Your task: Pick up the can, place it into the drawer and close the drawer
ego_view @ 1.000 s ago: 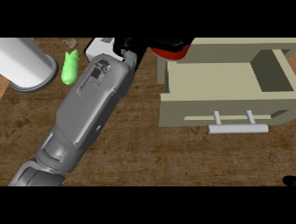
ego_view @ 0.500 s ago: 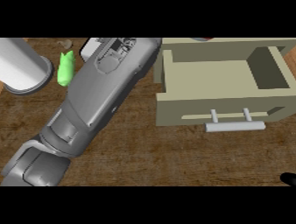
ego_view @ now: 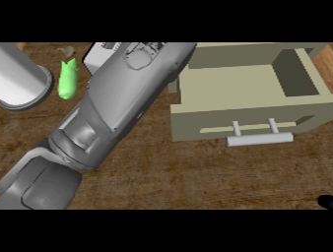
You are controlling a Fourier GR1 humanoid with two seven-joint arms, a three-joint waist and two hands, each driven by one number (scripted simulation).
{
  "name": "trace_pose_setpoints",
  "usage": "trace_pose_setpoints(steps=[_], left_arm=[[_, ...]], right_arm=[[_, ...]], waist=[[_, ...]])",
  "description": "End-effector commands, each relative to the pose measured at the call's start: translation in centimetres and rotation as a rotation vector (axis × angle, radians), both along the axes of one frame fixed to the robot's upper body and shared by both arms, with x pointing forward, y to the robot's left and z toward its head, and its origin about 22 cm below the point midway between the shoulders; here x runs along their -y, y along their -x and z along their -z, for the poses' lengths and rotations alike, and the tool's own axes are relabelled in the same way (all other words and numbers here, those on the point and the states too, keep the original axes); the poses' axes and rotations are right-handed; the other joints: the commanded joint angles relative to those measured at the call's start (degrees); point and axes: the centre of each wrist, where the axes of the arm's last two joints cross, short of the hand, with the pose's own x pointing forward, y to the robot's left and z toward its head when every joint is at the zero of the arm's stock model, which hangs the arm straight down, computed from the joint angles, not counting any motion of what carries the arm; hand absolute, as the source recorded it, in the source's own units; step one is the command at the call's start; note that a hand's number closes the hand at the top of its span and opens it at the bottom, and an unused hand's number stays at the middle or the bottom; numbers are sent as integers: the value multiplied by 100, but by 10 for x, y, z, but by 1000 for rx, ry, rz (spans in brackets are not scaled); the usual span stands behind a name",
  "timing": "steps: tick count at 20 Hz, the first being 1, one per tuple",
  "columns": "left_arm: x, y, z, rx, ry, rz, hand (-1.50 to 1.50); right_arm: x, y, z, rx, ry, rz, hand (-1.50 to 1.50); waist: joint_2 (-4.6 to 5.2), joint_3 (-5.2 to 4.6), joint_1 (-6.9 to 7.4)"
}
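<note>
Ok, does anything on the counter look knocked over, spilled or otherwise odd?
Nothing looks spilled or damaged. The drawer stands open, and no can shows in its visible part or anywhere else. The left forearm hides some counter, and a green object lies beside a white cylinder.

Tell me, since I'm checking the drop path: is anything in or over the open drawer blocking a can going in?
Nothing visible does. The drawer is bare inside; the left forearm runs along its left side, not across the opening. The can and left hand are out of view, so that stretch is unknown.
</note>
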Motion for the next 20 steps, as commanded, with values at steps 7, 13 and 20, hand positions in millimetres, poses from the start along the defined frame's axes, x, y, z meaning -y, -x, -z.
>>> trace_pose_setpoints(steps=[7,13,20], left_arm=[[10,-3,-12,24,-28,-125,-150],[0,-9,10,27,-8,-166,-150],[6,-7,-7,16,30,-172,-150]], right_arm=[[-5,-13,-9,8,12,-24,-150],[0,-18,-18,35,72,-24,-150],[-14,-32,-25,85,257,-52,-150]], waist=[[72,8,-178],[79,7,-178],[92,5,-94]])
